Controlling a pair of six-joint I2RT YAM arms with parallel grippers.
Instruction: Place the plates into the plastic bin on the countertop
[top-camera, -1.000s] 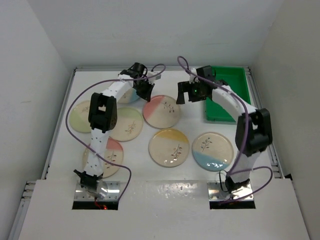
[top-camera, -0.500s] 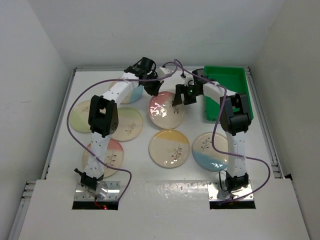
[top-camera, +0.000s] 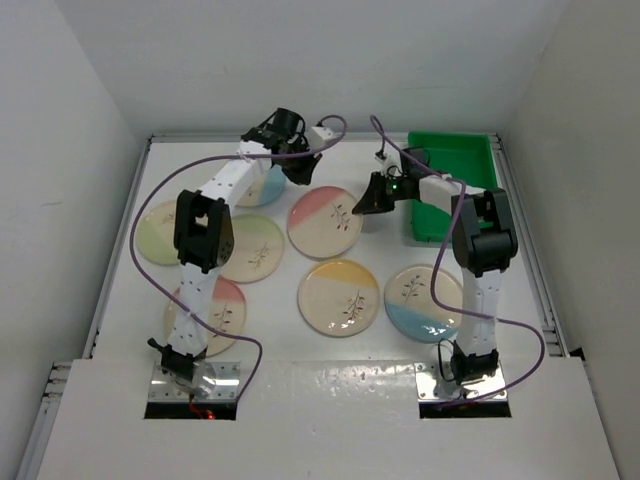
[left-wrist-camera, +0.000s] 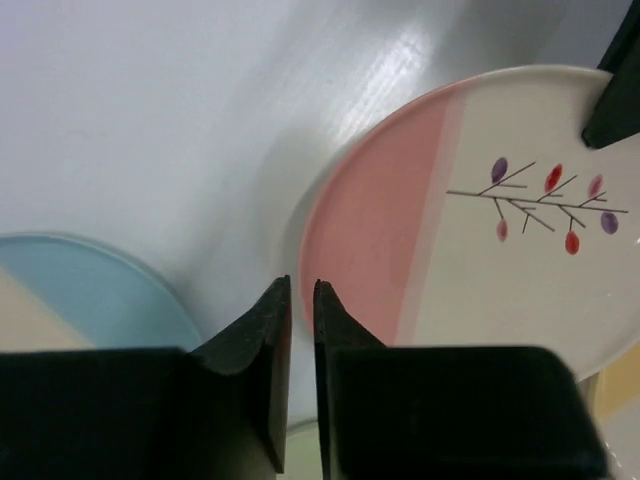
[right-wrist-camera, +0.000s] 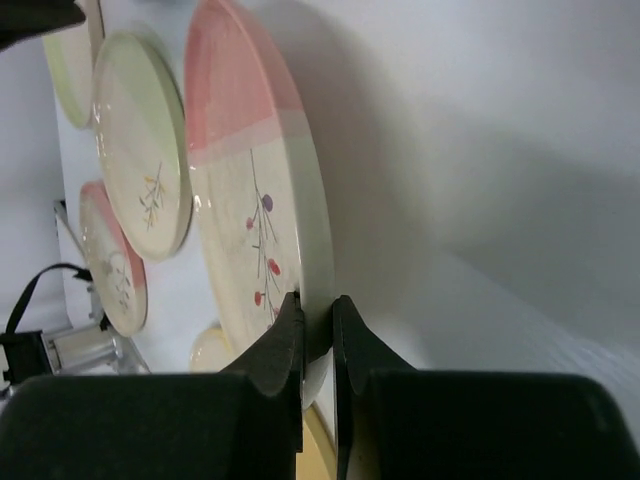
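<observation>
Several round cream plates lie on the white countertop. The plate with the pink segment is at the middle back. My right gripper is shut on its right rim, one finger on top and one under. My left gripper hovers just off that plate's back-left edge, its jaws a narrow gap apart with nothing between them. The green plastic bin stands at the back right, with no plate showing in it.
Other plates: a blue one under the left arm, a green one far left, a cream one, a pink one, a yellow one and a blue one in front. Walls close in on three sides.
My right arm came down and its jaws closed on the pink plate's right rim. My left gripper pulled back a little and its jaws parted slightly.
</observation>
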